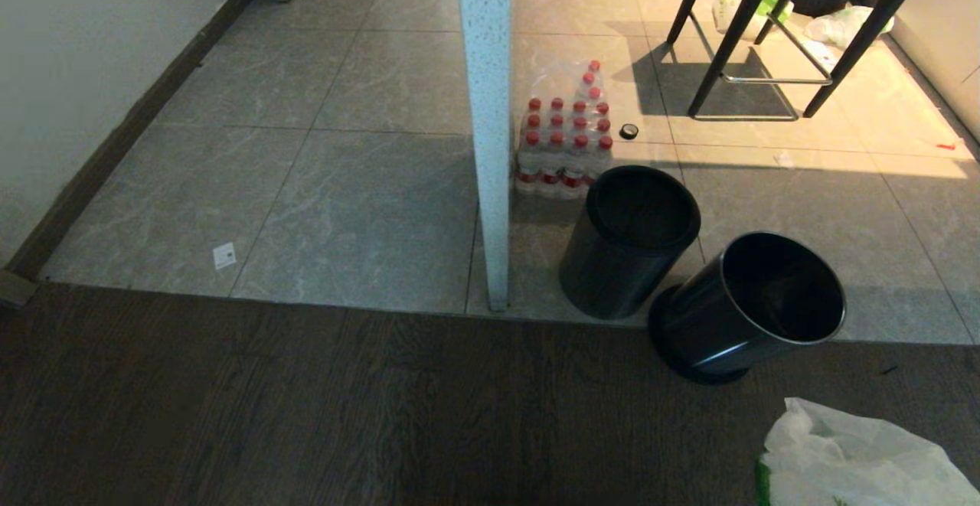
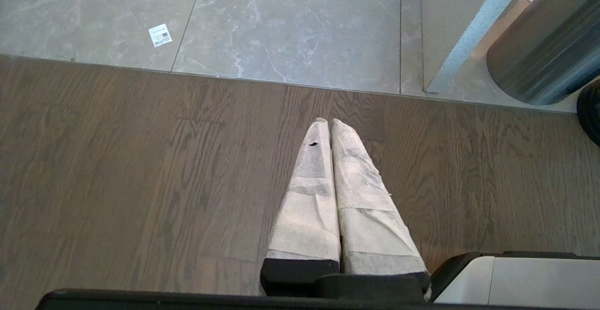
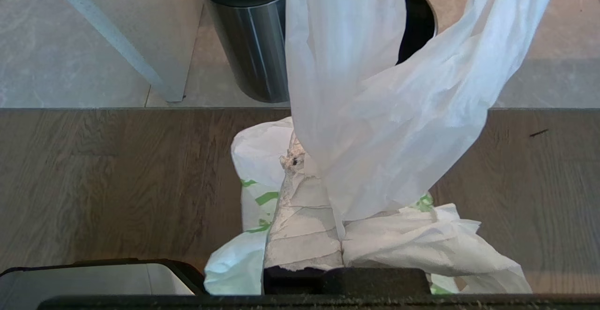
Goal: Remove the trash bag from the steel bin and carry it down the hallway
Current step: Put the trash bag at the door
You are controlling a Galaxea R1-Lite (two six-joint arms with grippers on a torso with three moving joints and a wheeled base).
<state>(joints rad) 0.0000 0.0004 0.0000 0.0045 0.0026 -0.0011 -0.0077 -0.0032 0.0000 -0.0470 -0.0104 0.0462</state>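
Note:
The trash bag (image 1: 857, 456), thin white plastic with green print, shows at the bottom right of the head view, above the dark wood floor. My right gripper (image 3: 318, 174) is shut on the trash bag (image 3: 389, 127), whose plastic drapes over one of the paper-wrapped fingers (image 3: 300, 225) and hides the other. The steel bin (image 1: 754, 311) leans on its black base just beyond the bag, its mouth dark and bare. A second, similar bin (image 1: 628, 242) stands upright beside it. My left gripper (image 2: 330, 123) is shut on nothing, over bare wood floor. Neither gripper appears in the head view.
A white speckled post (image 1: 486, 123) stands left of the bins, with a pack of red-capped bottles (image 1: 563, 146) behind them. Black stool legs (image 1: 735, 39) and more bags (image 1: 842, 24) are at the back right. Grey tiles (image 1: 306, 184) stretch left to a wall.

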